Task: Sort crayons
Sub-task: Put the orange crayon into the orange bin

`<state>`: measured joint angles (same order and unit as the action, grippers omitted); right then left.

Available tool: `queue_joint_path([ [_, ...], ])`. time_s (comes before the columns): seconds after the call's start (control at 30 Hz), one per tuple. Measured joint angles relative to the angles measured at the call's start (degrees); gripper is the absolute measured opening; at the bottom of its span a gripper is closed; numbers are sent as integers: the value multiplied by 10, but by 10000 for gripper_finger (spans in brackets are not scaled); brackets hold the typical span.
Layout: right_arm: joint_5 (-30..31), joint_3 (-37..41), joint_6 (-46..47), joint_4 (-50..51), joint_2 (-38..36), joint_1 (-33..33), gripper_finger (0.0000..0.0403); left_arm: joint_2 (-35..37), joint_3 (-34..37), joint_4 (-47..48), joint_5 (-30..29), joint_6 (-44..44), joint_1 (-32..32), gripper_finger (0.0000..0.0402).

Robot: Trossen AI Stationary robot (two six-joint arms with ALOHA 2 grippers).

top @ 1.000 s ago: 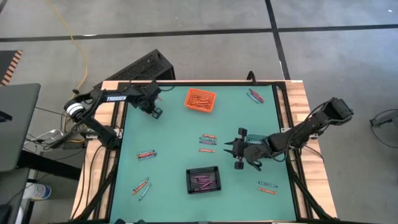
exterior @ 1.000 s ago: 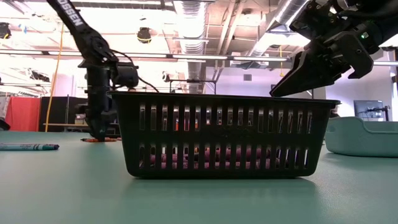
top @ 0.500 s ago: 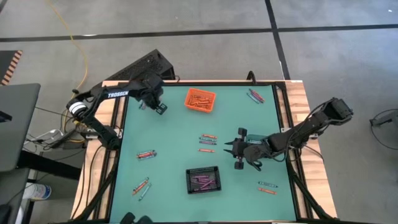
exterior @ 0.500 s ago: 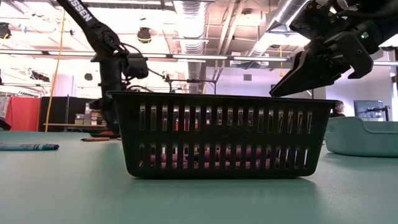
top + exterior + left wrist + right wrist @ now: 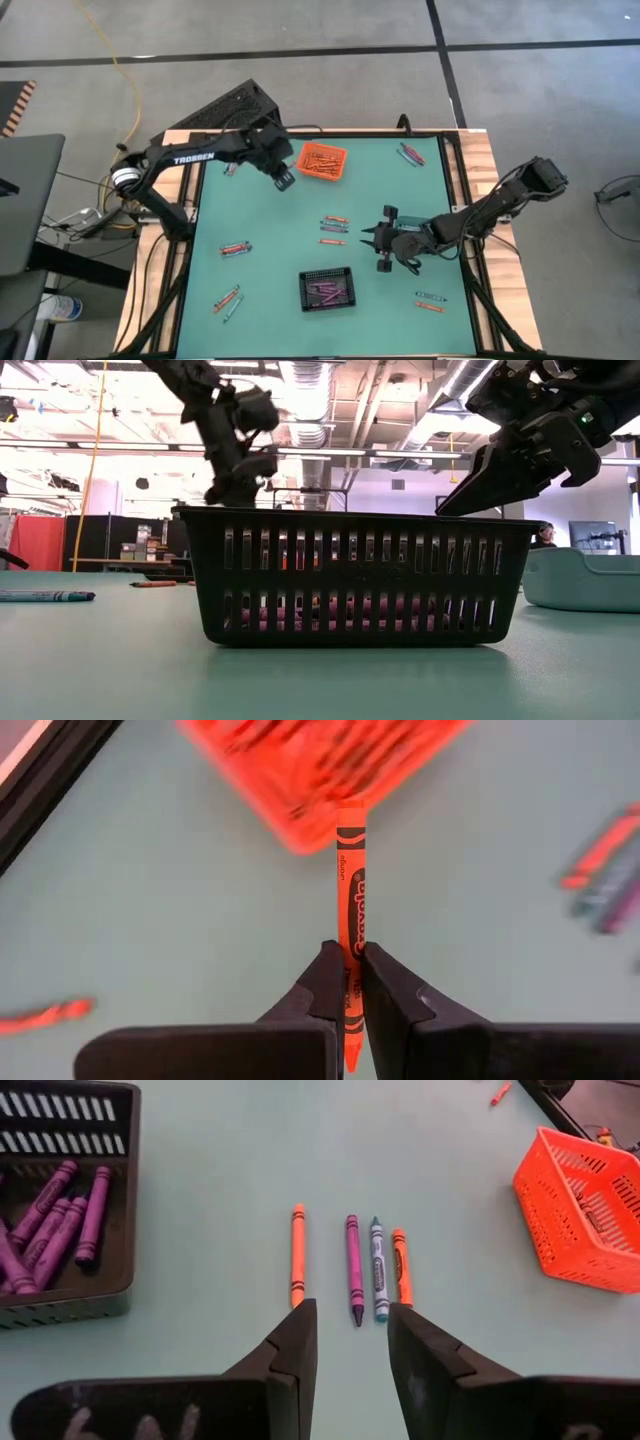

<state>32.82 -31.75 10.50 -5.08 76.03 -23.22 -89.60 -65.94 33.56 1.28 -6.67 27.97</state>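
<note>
My left gripper hangs above the mat just left of the orange bin, shut on an orange crayon. My right gripper waits open at the right of centre. Its fingers stand above a row of loose crayons lying flat on the mat: orange, purple and blue ones. The black bin at the near middle holds purple crayons. In the low view my left gripper shows high behind the black bin. My left gripper pinches the orange crayon between its two fingertips, on the wrapped shaft near its pointed end. The crayon runs in line with the fingers and sticks out ahead of them, slanting down. It is lifted clear of the mat.
More loose crayons lie at the left, near left, near right, far right and far left. A teal bin stands at the low view's right. Black rails edge the green mat.
My left gripper has risen from the mat near the far left corner. It has swung toward the table's right, up to the orange bin, tipping as it went. My right gripper has kept still.
</note>
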Motion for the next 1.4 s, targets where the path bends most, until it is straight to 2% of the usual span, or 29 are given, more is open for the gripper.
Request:
queue_joint_path([
  [0.23,-1,0,1,2,-5,-38,118,0,-54,-6,-4,-15,-99,7],
  [0.37,-1,0,-5,0,-27,-69,118,1,-59,-43,-18,-16,-140,7],
  [0.6,1,0,-35,1,-79,-125,118,1,-59,-87,3,-19,-172,7],
  [0.83,3,0,-65,1,-84,-150,118,-20,-59,-141,15,3,-188,7],
  [1.0,42,0,-67,7,-83,-149,118,-40,-61,-176,27,37,-171,7],
  [1.17,80,0,-78,14,-83,-145,118,-72,-86,-141,28,64,-110,7],
  [1.3,107,3,-101,10,-83,-131,118,-130,-135,-119,28,108,-58,7],
  [1.4,108,3,-131,3,-83,-111,118,-184,-198,-82,24,144,-23,7],
])
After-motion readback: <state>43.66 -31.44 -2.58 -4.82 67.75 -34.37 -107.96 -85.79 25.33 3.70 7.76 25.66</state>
